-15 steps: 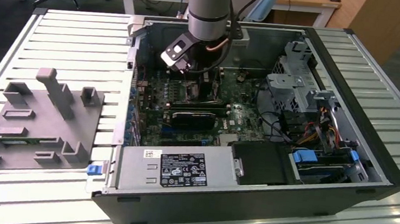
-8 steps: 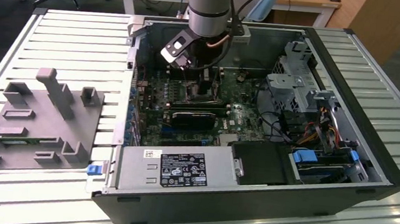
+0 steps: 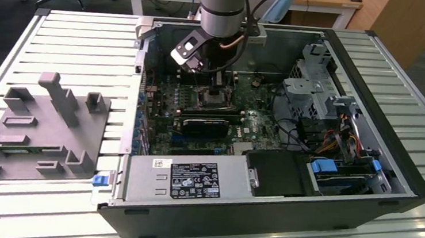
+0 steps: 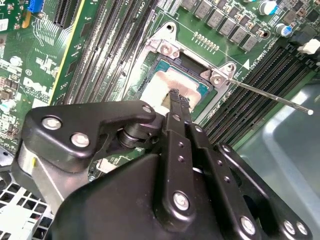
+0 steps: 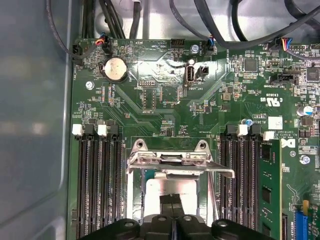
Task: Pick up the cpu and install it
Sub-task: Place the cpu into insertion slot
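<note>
Arm (image 3: 220, 16) is reaching straight down into the open computer case (image 3: 266, 216), which lies on its side on the slatted surface (image 3: 73, 43). Jaws are over the socket, near the middle of the motherboard (image 3: 195, 135).

Jaws: pressed together, nothing pinched between them. In both wrist views the two fingertips (image 4: 175, 100) (image 5: 165, 202) sit side by side with only a thin seam between.

cpu (image 4: 165, 82) (image 5: 152, 195): lying flat inside the socket (image 4: 165, 47), silver top up, thin green rim visible on the edge away from the jaws in the second wrist view. Looks square to the socket frame, not tilted. The fingertips are right over the middle of its top. Can't tell whether they're touching it or just above it.

Socket: the metal hold-down plate (image 5: 170, 160) is flipped up, standing at the far edge of the cpu, not clamped over it. The thin lever rod (image 4: 270, 95) sticks out to the side across the memory slots, unlatched.

Around it:
- empty memory slots (image 5: 100, 180) on both sides of the socket, one green memory stick (image 5: 270, 190) fitted in the outer bank
- coin battery (image 5: 115, 68) further up the board, near the cable connectors
- power supply (image 3: 184, 180) along the case's near edge, drive cage (image 3: 312, 76) on the exterior view's right

Grey plastic block (image 3: 42, 127) with upright posts sits on the surface at the exterior view's left, well apart from the case.
</note>
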